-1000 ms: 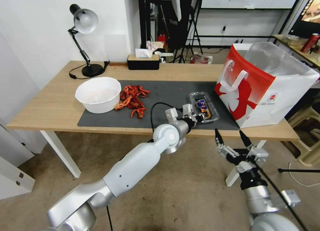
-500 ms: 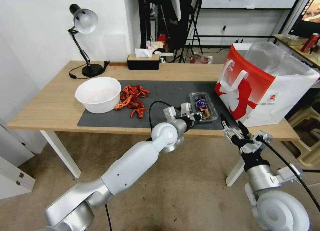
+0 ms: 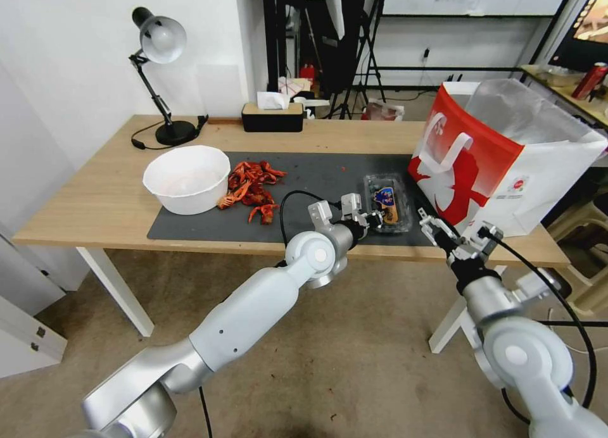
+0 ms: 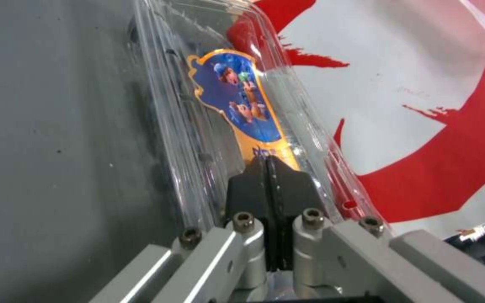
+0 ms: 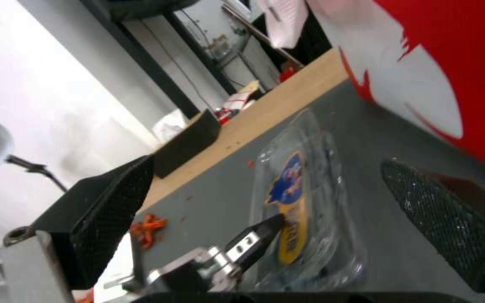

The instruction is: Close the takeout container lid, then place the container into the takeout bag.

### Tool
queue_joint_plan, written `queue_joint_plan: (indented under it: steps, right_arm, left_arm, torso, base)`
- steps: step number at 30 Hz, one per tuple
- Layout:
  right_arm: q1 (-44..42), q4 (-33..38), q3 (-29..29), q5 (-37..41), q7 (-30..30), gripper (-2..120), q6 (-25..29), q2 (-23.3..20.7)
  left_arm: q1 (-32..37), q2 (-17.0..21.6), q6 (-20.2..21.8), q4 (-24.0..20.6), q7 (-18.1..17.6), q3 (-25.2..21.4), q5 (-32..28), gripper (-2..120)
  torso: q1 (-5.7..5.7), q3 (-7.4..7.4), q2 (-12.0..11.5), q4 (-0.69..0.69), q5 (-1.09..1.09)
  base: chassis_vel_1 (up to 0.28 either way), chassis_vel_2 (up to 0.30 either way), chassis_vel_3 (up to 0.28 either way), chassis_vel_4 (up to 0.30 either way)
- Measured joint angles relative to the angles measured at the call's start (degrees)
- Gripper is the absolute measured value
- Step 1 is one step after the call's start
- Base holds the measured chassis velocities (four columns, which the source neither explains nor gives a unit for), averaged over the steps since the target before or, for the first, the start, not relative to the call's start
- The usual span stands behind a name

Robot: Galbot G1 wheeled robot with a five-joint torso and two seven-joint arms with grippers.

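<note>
**Clamshell shut on mat, L tool pressing lid, R tool spread nearby**

The container point(image 3: 387, 202) is lying flat on the dark mat point(image 3: 304, 178) on the table point(image 3: 88, 197), just beside the base of the takeout bag point(image 3: 500, 159), which is standing upright at the table's right end w/ its top open. The takeout container lid point(image 4: 237, 101) is lying down over the tray, blue/orange sticker facing up.

Left tool point(image 3: 373, 219) is sitting at the container's near end; in left wrist view its black fingertips point(image 4: 267, 181) are pinched together w/ no gap, nothing between them, tips resting on the lid at the sticker's near end.

Right tool point(image 3: 445, 228) is hanging at the table's front edge, btw container and bag, pads point(image 5: 113, 210) spread wide apart, gripping nothing; not touching the container.

White bowl point(image 3: 187, 178) and red shell scraps point(image 3: 253, 188) are sitting at the mat's left side, well apart from the container.
</note>
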Motion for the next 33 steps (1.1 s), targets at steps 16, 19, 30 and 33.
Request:
queue_joint_plan:
  steps: [16,19,30,33]
  right_arm:
    - [12.54,-5.65,-2.86,5.82,11.08,100,-12.99,-4.15]
    - [14.09,-6.49,-3.15,7.03,11.68,100,-14.63,-4.63]
    - [20.64,-12.55,-4.77,10.97,9.25,100,-22.93,-6.31]
    - [22.93,-14.83,-6.32,10.12,8.91,100,-24.61,-6.37]
  left_arm:
    - [-0.29,-0.30,-0.10,0.09,-0.46,-0.40,-0.51,0]
    - [-0.31,-0.41,-0.11,0.29,-0.46,-0.43,-0.51,0]
    - [-0.84,-0.69,-0.27,1.09,-0.45,-0.65,-0.65,0]
    - [-1.02,-0.58,-0.29,1.18,-0.40,-0.79,-0.79,0]
  torso:
    - [0.00,0.00,0.00,0.00,0.01]
    - [-0.01,-0.01,0.00,0.01,0.00]
    - [-0.01,-0.01,0.01,0.00,0.00]
    - [-0.01,0.00,0.00,0.00,0.00]
  base:
    - [0.000,0.000,0.000,0.000]
    - [0.000,0.000,0.000,0.000]
    - [0.000,0.000,0.000,0.000]
    - [0.000,0.000,0.000,0.000]
